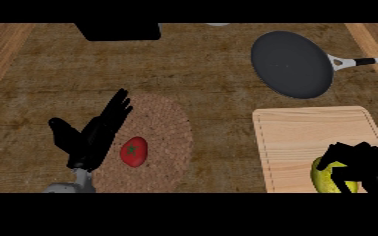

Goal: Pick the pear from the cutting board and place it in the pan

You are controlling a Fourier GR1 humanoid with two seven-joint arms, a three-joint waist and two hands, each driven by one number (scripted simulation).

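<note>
Illumination is moderate and even across the wooden counter point(199, 75); no single lamp direction can be determined. The counter reads as dull brown with a mottled grain, slightly darker toward the middle. The pan point(291, 65) shows a flat, matte dark grey surface with no glare and only a faint paler rim. The cutting board point(310, 135) is the brightest area, pale and uniformly lit. Cast shadows are weak: no distinct shadow is visible beside the tomato point(133, 151) or under the pan. Both black hands appear as near silhouettes, surface detail lost. Counter edges at the upper corners slant inward, indicating perspective from the steep view.
</note>
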